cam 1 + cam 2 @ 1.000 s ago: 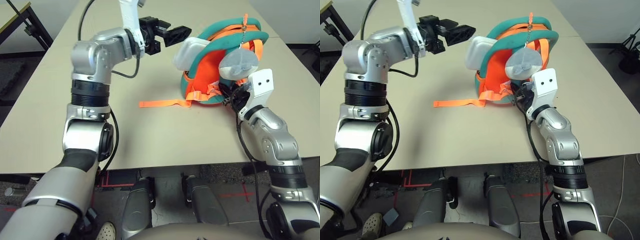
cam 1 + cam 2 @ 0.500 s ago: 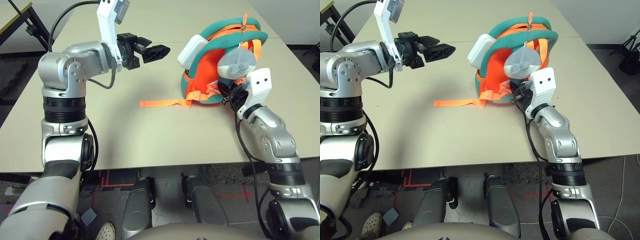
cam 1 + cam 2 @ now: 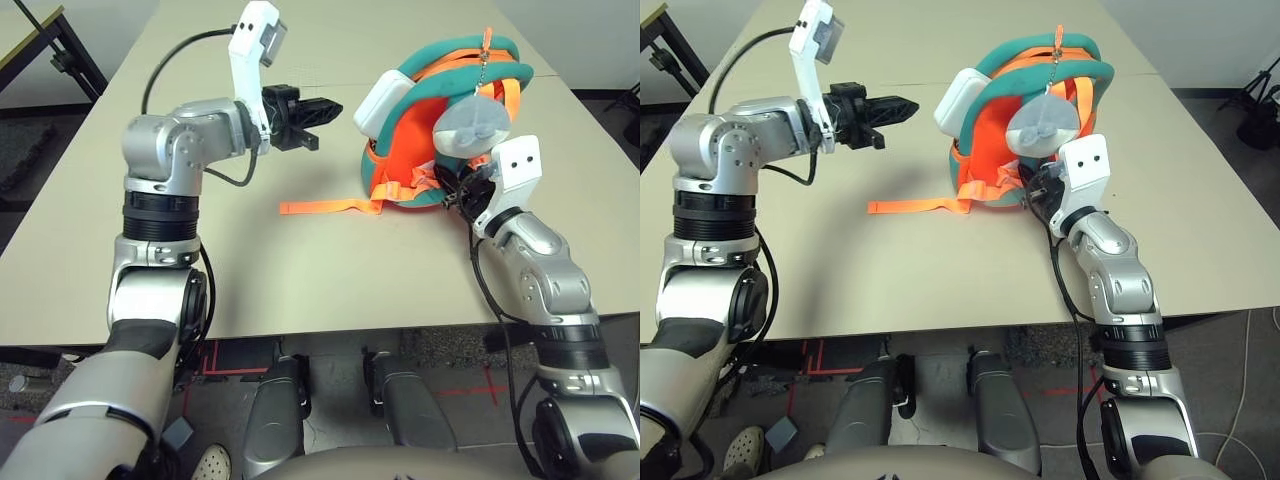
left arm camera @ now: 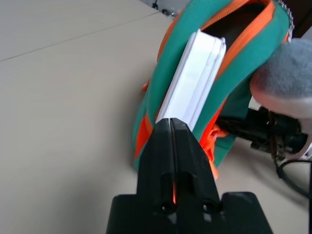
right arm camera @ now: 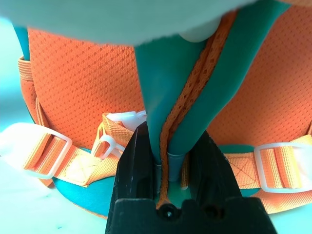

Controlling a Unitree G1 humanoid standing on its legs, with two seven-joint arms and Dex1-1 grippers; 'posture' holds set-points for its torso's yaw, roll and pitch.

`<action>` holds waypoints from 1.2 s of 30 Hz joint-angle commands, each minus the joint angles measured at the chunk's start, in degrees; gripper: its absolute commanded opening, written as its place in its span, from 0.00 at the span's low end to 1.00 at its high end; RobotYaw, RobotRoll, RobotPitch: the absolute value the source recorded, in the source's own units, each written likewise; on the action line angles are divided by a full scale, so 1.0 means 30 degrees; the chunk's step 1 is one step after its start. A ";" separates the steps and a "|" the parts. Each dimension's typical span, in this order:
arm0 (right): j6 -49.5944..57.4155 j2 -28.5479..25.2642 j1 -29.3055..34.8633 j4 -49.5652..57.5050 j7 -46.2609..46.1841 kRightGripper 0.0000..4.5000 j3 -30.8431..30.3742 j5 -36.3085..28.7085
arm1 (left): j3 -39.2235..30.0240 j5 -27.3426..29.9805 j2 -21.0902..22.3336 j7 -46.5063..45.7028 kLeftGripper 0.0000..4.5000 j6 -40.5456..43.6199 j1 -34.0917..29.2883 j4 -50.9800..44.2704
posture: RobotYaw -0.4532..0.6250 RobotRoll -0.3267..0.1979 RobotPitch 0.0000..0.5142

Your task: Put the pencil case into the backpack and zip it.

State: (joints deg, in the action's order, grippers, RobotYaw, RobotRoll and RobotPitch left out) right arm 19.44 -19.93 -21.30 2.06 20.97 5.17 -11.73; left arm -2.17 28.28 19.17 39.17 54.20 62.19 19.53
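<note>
My left gripper (image 3: 328, 108) is pinched empty beside the pencil case (image 3: 378, 103), my right gripper (image 5: 171, 155) clamps the backpack (image 3: 440, 95) strap.

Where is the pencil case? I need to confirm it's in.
In the left eye view the pencil case sticks half out of the backpack opening, on its left side.

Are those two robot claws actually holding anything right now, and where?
The right end effector grips the orange-and-teal backpack by its teal padded strap. The left end effector is shut on nothing.
</note>
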 commanded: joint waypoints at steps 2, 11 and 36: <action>0.0543 0.0001 0.0422 -0.0381 0.0061 0.18 -0.0370 0.0249 | 0.0051 -0.0366 -0.1144 0.0594 0.00 -0.1796 0.1424 0.2916 | 0.30 0.62 0.31; 0.0584 0.0022 0.0493 -0.0195 -0.0135 0.18 -0.0286 0.0268 | 0.0916 -0.2545 -0.4033 0.2007 0.00 -0.6561 0.3848 1.0610 | 0.28 0.62 0.30; 0.0414 0.0255 0.0327 -0.0537 0.0033 0.18 -0.0636 0.0443 | 0.0714 -0.0423 0.0974 0.5979 0.56 0.0110 0.1929 -0.2784 | 0.31 0.62 0.30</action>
State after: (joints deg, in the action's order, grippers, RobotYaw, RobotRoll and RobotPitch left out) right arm 19.55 -19.45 -21.08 2.50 20.52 4.79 -11.11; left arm -1.08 24.89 21.17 55.72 51.71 68.72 16.04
